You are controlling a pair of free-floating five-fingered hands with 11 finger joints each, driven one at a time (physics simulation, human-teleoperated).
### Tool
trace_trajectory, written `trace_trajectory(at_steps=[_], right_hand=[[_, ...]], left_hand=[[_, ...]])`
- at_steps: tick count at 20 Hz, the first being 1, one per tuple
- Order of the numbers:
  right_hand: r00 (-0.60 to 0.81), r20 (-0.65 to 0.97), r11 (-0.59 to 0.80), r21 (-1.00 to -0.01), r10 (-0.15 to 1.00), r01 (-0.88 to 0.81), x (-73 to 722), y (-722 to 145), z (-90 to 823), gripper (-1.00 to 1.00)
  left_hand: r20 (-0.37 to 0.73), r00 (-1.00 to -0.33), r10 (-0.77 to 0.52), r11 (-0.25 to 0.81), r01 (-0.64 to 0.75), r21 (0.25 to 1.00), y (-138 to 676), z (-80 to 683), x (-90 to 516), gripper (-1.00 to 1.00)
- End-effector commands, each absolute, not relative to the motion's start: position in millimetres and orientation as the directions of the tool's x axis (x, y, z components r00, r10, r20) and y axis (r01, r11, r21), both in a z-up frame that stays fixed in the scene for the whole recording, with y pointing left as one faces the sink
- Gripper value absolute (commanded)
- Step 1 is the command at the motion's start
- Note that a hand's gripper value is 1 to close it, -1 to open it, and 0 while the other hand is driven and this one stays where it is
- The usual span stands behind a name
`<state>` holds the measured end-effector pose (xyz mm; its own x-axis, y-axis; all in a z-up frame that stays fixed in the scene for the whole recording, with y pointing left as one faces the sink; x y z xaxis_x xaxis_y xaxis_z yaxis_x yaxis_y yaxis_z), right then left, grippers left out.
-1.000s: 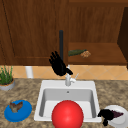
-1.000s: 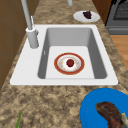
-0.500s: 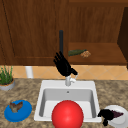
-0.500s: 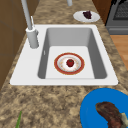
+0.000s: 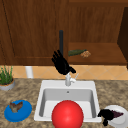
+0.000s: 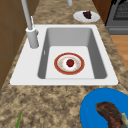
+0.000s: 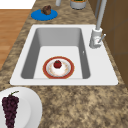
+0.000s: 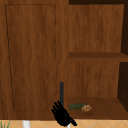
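Front view: the left hand (image 5: 61, 64) is seen in the air above the faucet (image 5: 67, 80) at the sink's (image 5: 42, 86) rear rim, fingers spread and straight, nothing held, just beside the cabinet door's dark handle (image 5: 61, 41). The right hand (image 5: 106, 115) is seen at the counter's front right corner, against the white plate (image 5: 119, 120) of grapes (image 5: 116, 114); its finger state cannot be told.

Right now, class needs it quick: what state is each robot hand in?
Left robot hand: open, fingers spread, in the air above the faucet, holding nothing.
Right robot hand: by the white plate of grapes; fingers cannot be told.
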<state>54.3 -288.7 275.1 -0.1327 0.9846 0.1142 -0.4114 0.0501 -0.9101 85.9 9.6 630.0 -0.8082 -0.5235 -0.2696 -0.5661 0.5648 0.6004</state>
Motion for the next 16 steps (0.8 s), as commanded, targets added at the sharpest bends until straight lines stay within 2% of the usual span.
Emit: trace_trajectory(at_steps=[1, 16], right_hand=[[-0.133, 0.114, 0.05, -0.91, 0.985, -0.411, 54, -289, 275, 0.0], [-0.133, 0.114, 0.05, -0.91, 0.985, -0.411, 54, -289, 275, 0.0]], left_hand=[[-0.223, -0.785, -0.578, 0.617, -0.6, 0.51, 16, 632, 86, -1.0], [-0.243, -0.759, -0.603, 0.613, -0.637, 0.467, 25, 632, 99, -1.0]])
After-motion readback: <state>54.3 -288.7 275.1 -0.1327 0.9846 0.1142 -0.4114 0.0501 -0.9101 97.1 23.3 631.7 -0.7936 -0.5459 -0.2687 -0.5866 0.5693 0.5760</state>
